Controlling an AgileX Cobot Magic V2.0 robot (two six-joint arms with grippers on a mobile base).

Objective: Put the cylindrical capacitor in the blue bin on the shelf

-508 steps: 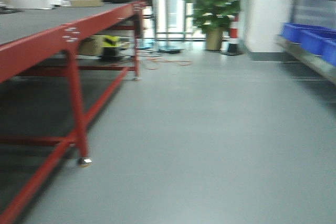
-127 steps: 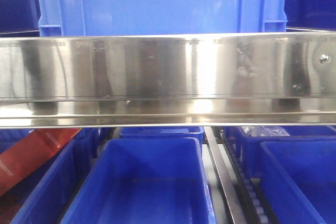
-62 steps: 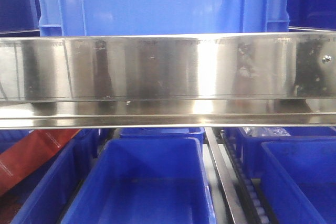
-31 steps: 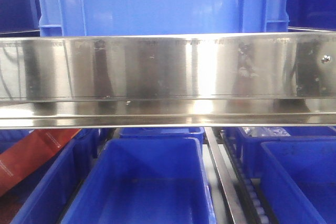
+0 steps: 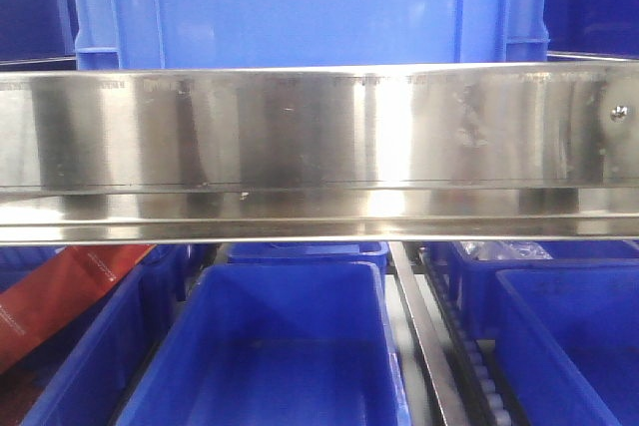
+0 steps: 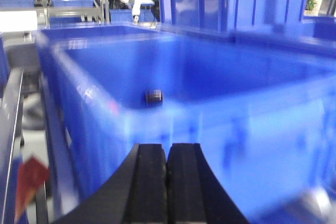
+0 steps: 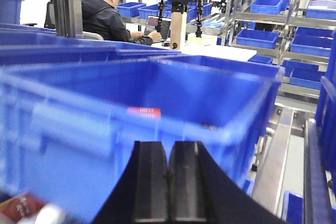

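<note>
blue plastic fills the left wrist view, where the left gripper has its black fingers pressed together on nothing, just outside the near wall of a blue bin, and the cylindrical capacitor lies on its side inside that bin against the near wall. in the front view the shelf shows its shiny steel rail across the middle, blue crates above and below. the right gripper is likewise pressed together and empty before the same blue bin.
</note>
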